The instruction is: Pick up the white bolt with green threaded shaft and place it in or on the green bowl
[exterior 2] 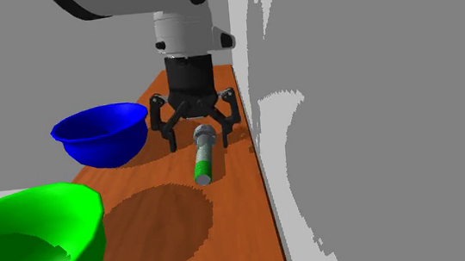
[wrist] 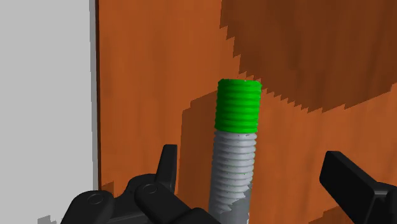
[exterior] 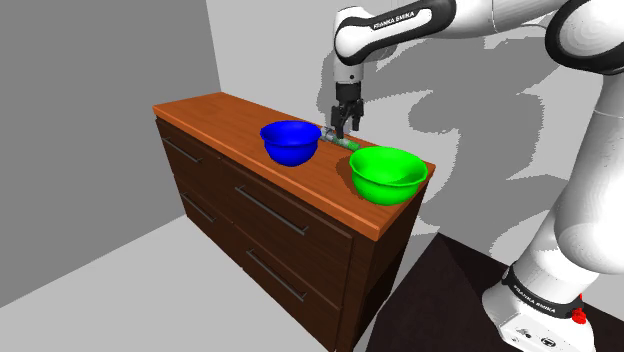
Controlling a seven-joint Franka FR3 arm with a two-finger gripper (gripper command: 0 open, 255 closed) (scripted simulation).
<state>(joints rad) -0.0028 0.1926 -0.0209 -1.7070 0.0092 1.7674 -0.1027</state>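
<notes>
The bolt [exterior 2: 203, 157] lies flat on the wooden dresser top [exterior 2: 229, 212], close to the wall; it has a grey-white head and shaft and a green threaded end [wrist: 238, 105] that points toward the green bowl [exterior: 388, 173]. My gripper [exterior 2: 199, 138] is down over the bolt's head end, open. Its fingers [wrist: 347, 181] stand on either side of the shaft with gaps showing. In the shoulder view the gripper [exterior: 341, 128] hangs between the two bowls at the back edge, and the bolt [exterior: 345, 142] shows just below it.
A blue bowl [exterior: 290, 142] stands on the dresser beside the gripper, on the side away from the green bowl [exterior 2: 33, 242]. The grey wall [exterior 2: 377, 121] runs right along the dresser's back edge. The dresser has drawer fronts [exterior: 270, 215] with dark handles.
</notes>
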